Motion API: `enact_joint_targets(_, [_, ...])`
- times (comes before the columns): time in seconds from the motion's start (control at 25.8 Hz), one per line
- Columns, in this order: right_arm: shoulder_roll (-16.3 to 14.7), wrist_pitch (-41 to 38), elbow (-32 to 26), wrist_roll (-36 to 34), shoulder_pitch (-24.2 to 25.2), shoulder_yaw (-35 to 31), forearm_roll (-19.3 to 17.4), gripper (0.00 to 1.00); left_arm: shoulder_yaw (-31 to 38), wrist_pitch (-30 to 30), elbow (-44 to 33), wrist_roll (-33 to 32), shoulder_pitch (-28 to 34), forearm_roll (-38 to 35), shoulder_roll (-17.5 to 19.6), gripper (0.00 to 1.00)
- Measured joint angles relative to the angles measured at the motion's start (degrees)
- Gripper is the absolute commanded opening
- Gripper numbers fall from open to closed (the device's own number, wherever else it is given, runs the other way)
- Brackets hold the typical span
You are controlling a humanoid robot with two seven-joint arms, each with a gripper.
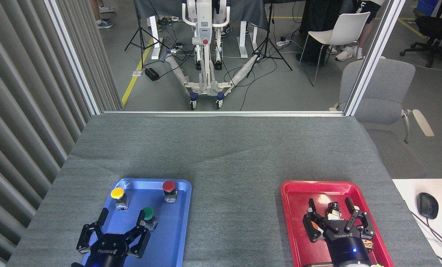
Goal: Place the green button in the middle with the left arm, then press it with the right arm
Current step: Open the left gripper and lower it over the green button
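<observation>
- Green button [148,214] sits upright in blue tray [176,222], just beside our left gripper [121,226]; fingers spread, holding nothing.
- We should straddle the base, not the glossy cap, and clear the yellow button [118,196].
- Right gripper [334,217] splayed over red tray [291,207].

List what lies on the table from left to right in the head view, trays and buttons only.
Blue tray → yellow button → green button → red button → bare middle strip → red tray.
</observation>
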Motion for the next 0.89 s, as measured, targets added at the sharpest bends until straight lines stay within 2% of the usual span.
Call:
enact_joint_targets(0.12, [0.35,0.00,0.21,-0.45,0.06,-0.24,-0.60,1.00,0.63,-0.06,0.19,-0.09,-0.52,0.12,0.99,1.00])
enact_joint_targets(0.39, [0.51,0.19,0.27,-0.65,0.07,-0.07,-5.85,1.00,0.95,-0.59,-0.35,-1.33,-0.65,1.72,3.16,1.00])
enact_joint_targets(0.89, [0.89,0.05,-0.20,-0.49,0.14,-0.04,-6.94,1.00,1.04,-4.49,0.53,-1.13,-0.43,2.91,4.16,1.00])
